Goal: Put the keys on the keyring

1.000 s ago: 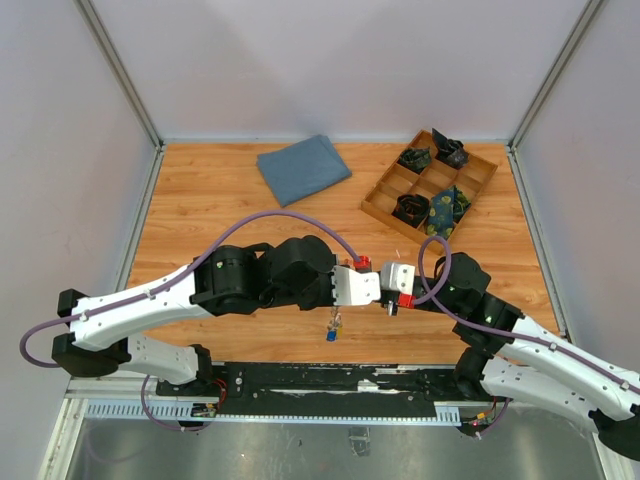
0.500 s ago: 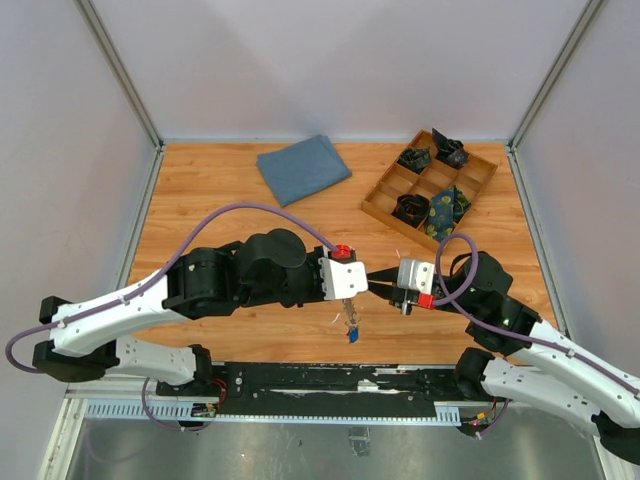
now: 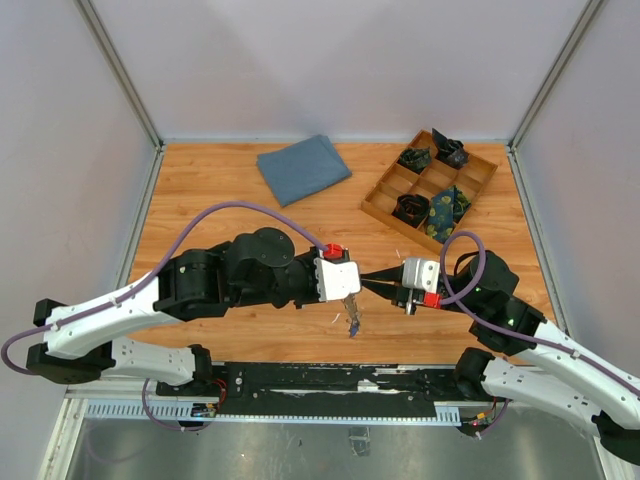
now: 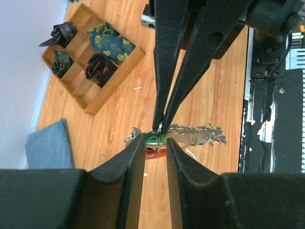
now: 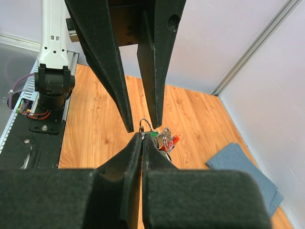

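Observation:
The keys (image 3: 352,318) hang as a silver bunch above the table between the two arms; in the left wrist view the keys (image 4: 198,134) fan out to the right. A silver wire ring (image 5: 148,125) tops the bunch, and my right gripper (image 5: 143,136) is shut on it. A red strip of the keyring (image 5: 174,140) shows among the keys (image 5: 164,143), beside a green piece. My left gripper (image 4: 156,139) stands open, its tips either side of the ring without pinching it. From above, the left gripper (image 3: 356,292) and right gripper (image 3: 366,282) meet tip to tip.
A folded blue cloth (image 3: 303,168) lies at the back of the wooden table. A wooden compartment tray (image 3: 366,205) with dark rolled items sits at the back right. A black rail (image 3: 330,380) runs along the near edge.
My left gripper has opened and let go of the bunch, drawing back left. The right gripper stays shut on the ring and has shifted right with the keys.

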Motion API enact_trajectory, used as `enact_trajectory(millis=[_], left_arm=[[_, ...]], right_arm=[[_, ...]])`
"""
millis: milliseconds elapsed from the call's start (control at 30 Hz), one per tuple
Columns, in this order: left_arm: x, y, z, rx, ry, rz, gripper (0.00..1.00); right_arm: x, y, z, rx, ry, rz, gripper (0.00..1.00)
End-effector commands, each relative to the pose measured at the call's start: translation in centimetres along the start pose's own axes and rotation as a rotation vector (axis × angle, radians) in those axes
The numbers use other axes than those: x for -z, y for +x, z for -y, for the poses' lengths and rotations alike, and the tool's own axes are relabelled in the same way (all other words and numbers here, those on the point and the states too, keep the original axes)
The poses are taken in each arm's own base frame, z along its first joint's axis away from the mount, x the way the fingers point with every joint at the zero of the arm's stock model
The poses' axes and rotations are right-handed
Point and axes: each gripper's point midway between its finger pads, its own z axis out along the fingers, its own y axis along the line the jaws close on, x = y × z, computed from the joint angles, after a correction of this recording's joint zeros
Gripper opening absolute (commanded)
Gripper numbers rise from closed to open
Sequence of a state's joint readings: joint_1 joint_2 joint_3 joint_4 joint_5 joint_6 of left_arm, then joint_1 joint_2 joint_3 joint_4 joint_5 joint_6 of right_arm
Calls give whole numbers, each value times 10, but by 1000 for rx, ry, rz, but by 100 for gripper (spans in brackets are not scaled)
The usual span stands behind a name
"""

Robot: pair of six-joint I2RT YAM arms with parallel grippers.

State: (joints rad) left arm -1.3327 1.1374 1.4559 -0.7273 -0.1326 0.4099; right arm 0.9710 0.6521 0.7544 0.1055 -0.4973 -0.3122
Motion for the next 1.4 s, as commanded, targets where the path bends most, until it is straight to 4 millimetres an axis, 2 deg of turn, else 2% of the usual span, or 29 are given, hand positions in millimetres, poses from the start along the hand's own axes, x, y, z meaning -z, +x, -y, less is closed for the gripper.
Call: enact_trajectory(millis=[0, 133, 500, 900, 1167, 1367], left_arm=[[5, -9, 7, -3, 38, 56, 31], [5, -5, 11, -11, 56, 55, 34], [2, 5, 10, -18, 33, 26, 31], [6, -5, -7, -21, -55, 72, 13], [6, -9, -10, -15, -69, 97, 1], [7, -12, -10, 1, -73, 120, 1]], right_arm=[[3, -34, 6, 28, 14, 89, 1], [4, -36, 6, 31, 17, 86, 1], [6, -38, 6, 32, 16, 92, 1], [6, -40, 4, 22, 11, 103, 1], [8, -52, 8, 9, 42, 159, 1], [8, -59, 12, -3, 68, 203, 0]])
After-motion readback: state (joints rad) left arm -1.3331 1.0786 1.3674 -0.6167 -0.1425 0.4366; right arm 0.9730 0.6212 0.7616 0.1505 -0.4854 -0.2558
